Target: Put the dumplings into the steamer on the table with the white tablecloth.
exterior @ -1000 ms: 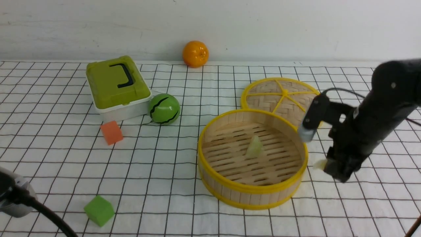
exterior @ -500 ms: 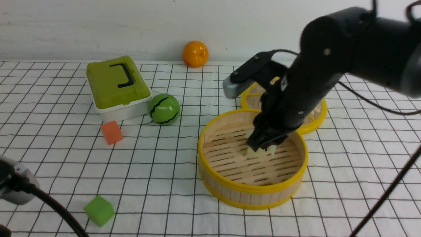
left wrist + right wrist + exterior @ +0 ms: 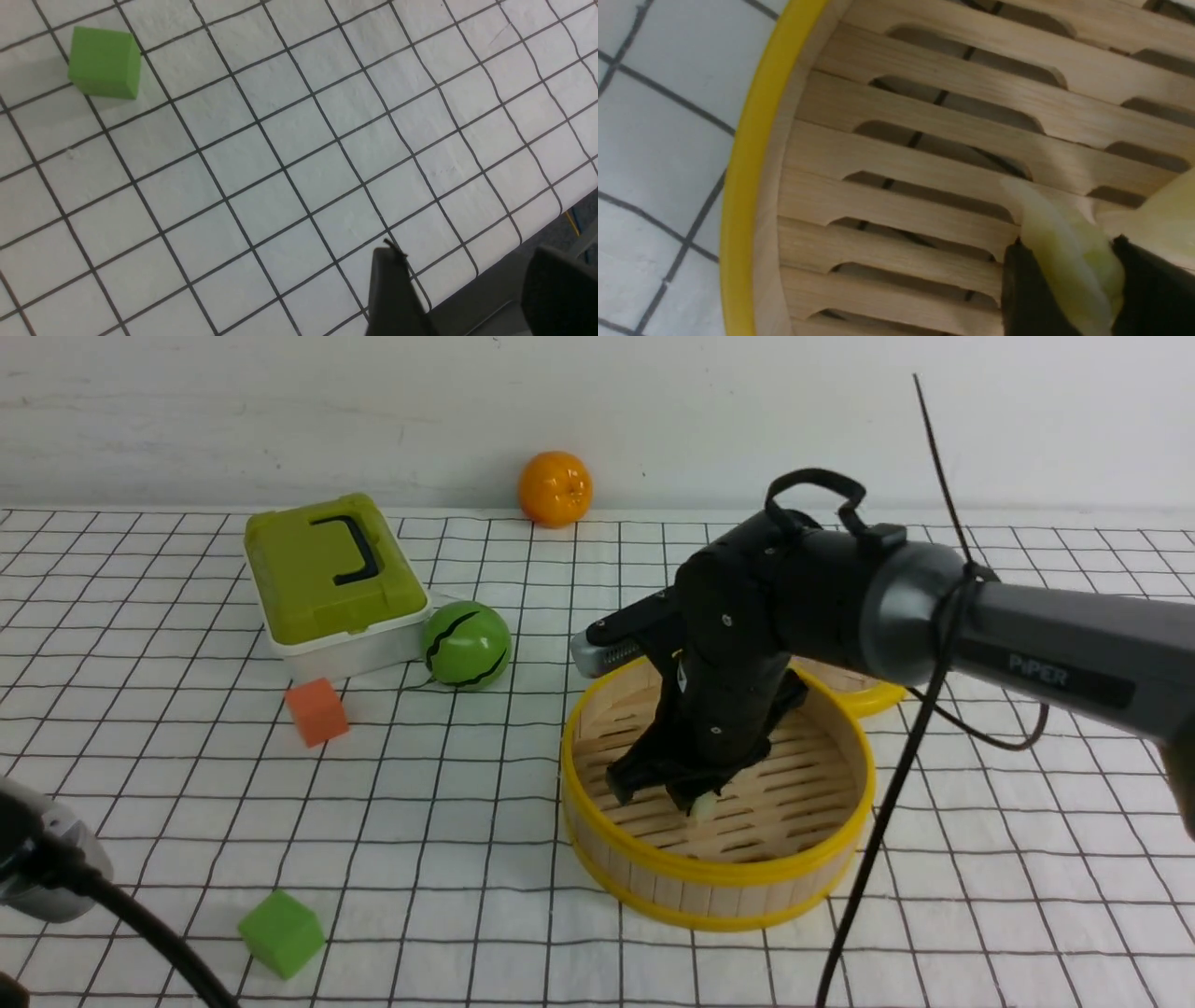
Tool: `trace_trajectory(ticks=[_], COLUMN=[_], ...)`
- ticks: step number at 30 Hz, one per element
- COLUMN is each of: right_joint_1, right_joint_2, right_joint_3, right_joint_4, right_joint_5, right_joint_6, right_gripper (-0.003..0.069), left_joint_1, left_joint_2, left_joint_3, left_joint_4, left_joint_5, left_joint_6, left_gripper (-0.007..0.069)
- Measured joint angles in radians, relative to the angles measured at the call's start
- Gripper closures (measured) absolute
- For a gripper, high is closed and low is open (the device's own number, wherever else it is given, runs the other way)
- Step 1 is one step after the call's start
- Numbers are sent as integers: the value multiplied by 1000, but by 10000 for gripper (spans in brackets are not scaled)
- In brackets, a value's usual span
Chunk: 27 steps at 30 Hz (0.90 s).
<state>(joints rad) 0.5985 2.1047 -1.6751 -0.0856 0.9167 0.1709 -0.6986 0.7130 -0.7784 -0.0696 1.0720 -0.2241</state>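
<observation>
Your right tool grips a dumpling low inside the steamer. Open it gently, clear of the other dumpling. Your left tool hangs open, empty.

Left of the right tool stand an orange cube, a green ball striped like a watermelon, and a white box with an olive-green lid. A bright green cube lies farther left, on the tool's near side. A round orange fruit sits well beyond it.
</observation>
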Motion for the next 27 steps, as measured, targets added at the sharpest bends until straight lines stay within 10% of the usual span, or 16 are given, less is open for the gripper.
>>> trace_trajectory(ticks=[13,21,27], right_joint_1=[0,0,0], right_joint_2=[-49,-363,-655], right_joint_3=[-100,-53,220], right_joint_4=[2,126,307], right_joint_5=[170,199,10], right_joint_6=[-61,-158,-288], right_gripper=[239,445,632], left_joint_1=[0,0,0], left_joint_2=[-2,-169,-429], left_joint_3=[0,0,78], left_joint_4=[22,63,133], left_joint_5=[0,-4,-89], left_joint_6=[0,-42,-94], left_gripper=[251,316,547])
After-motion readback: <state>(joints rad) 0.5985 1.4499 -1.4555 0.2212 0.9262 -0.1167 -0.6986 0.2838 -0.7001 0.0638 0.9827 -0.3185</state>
